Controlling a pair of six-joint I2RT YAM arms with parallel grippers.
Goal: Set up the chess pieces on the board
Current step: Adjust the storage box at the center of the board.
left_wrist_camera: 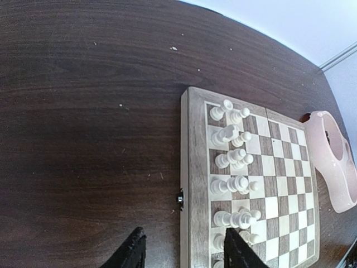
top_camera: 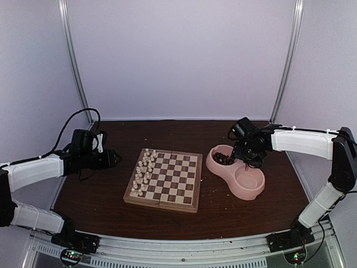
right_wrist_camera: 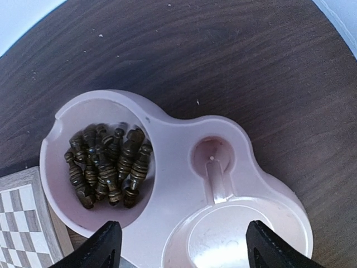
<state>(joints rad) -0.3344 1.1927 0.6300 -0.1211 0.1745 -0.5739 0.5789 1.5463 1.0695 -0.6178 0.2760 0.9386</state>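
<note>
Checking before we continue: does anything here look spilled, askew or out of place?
Nothing spilled or broken. The dark pieces lie heaped in one compartment of the pink bowl, none on the board, where only cream pieces stand in two rows along one edge. The table bears pale specks.

We've got a dark wooden tabletop [top_camera: 106, 190], the board [top_camera: 162, 204] sitting in the middle and a pink double bowl [top_camera: 233, 172] near its right.

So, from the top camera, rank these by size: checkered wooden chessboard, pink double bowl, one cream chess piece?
Largest to smallest:
checkered wooden chessboard
pink double bowl
cream chess piece, by far the smallest
</note>
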